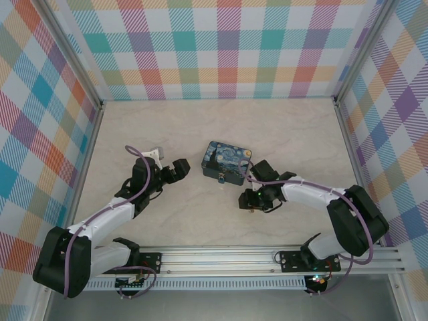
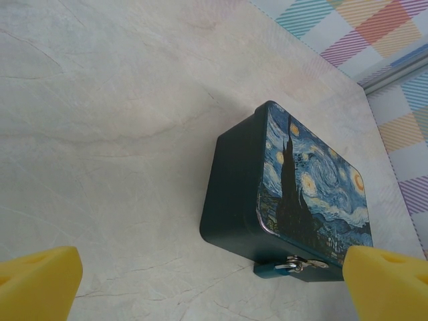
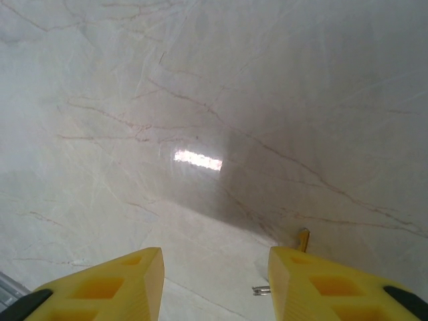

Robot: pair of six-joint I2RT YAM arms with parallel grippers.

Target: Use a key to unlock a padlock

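Right fingers [image 3: 114, 284] parted, key [image 3: 261, 290] just beside 1 of them; left fingers [image 2: 388, 281] spread wide.

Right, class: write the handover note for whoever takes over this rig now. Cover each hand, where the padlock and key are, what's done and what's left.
Left hand: wide open, empty, pointed at the blue painted box and clear of it.
Right hand: open, jaws partway apart, low over the table, nothing between them.
Padlock: on the latch at the box's front edge.
Key: a small silvery piece, probably the key, lies on the table beside the right hand's finger, not gripped.
Done: nothing visible yet.
Left: grasp the key, bring it to the padlock, insert and turn it.
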